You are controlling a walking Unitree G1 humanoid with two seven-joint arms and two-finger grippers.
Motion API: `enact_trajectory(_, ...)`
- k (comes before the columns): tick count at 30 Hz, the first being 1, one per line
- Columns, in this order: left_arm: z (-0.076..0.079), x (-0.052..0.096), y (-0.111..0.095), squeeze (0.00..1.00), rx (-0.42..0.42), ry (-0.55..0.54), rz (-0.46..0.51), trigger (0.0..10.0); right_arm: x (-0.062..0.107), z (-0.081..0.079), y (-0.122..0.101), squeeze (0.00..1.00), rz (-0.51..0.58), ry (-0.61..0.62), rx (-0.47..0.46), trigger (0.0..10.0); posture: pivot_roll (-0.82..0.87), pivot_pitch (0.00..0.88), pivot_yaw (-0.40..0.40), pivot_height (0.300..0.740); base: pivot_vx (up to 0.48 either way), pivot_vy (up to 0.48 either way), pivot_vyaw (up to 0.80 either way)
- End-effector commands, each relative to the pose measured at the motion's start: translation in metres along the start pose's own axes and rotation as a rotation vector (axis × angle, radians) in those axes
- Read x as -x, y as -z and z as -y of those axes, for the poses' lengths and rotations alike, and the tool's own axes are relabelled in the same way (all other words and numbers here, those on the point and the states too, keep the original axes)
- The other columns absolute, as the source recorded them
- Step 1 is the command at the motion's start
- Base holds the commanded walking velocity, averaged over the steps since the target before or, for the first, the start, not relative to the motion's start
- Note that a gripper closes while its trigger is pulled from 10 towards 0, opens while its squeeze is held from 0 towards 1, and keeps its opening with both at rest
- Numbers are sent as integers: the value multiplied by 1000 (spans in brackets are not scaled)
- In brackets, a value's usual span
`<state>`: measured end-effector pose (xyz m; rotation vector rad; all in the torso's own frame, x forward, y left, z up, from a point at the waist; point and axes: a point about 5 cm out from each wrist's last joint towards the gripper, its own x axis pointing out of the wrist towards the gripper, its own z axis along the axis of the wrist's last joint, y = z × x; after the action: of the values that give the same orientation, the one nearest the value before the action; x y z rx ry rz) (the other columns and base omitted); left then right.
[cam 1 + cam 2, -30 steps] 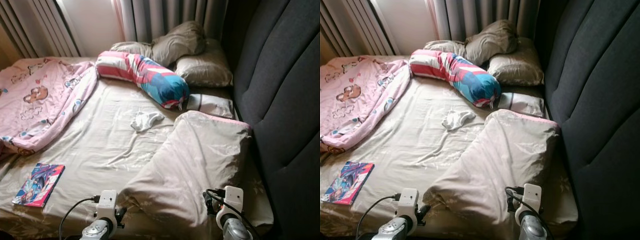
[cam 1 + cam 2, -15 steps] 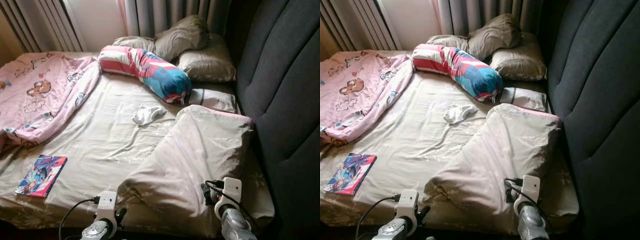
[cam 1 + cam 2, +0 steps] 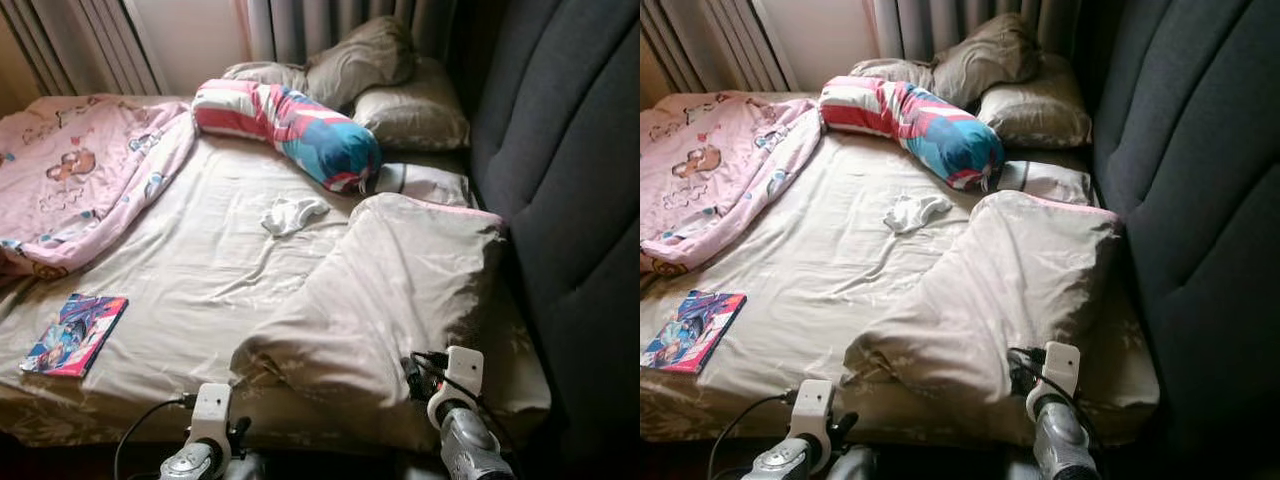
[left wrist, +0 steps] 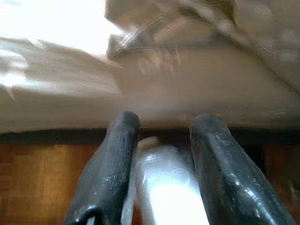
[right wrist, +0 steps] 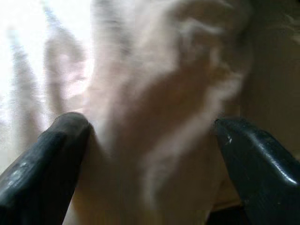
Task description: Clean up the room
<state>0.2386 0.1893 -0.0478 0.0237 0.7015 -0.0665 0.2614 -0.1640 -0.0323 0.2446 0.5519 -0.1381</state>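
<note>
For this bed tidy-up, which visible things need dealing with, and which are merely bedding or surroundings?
To tidy:
- beige duvet, bunched by the headboard, right hand open around its edge
- pink blanket, rumpled
- white cloth mid-bed
- comic book near the bed's edge

Just there:
- striped bolster
- pillows
- headboard
- curtains

Items counted on one bed.

Three beige pillows are seen stacked at the head, and one smaller white pillow is found beside them. One striped bolster in pink, white and blue is counted. One pink cartoon blanket and one beige duvet are seen. One small white cloth and one colourful book are counted on the sheet. One dark padded headboard and two sets of curtains are seen behind.
</note>
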Motion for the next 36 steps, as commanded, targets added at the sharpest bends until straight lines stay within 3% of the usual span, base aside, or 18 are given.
enact_trajectory(1,-2,3,9,0,0,-5,-31,10000,-3,-4,-6,0,6,-11,-10,10000,-34,77,50,635,0,0,0)
enact_trajectory(9,-2,2,7,0,-7,-2,-30,10000,-5,-4,-11,0,8,-47,-85,10000,-32,77,58,635,0,0,0)
enact_trajectory(15,-4,2,7,0,-12,0,-33,10000,-6,-5,-15,0,9,-48,-87,10000,-26,82,66,635,0,0,0)
enact_trajectory(20,-5,3,8,0,-17,-2,-37,10000,-6,-7,-7,0,-56,-60,-86,10000,-24,79,70,635,0,0,0)
enact_trajectory(22,-6,3,8,0,-18,-1,-38,10000,-4,-10,-1,0,-88,-75,-59,5216,-24,79,70,635,0,0,0)
enact_trajectory(23,-6,3,8,0,-19,-1,-39,10000,-3,-10,2,0,-104,-76,-55,1922,-21,80,71,635,0,0,0)
enact_trajectory(24,-6,3,8,0,-19,-1,-39,10000,-3,-10,3,0,-109,-74,-56,1922,-22,80,72,635,0,0,0)
enact_trajectory(25,-6,3,8,0,-19,0,-39,10000,-3,-10,4,0,-112,-73,-55,0,-22,80,72,635,0,0,0)
enact_trajectory(36,-4,3,10,0,-26,3,-42,10000,-3,-9,5,0,-108,-70,-75,0,-21,84,73,635,0,0,0)
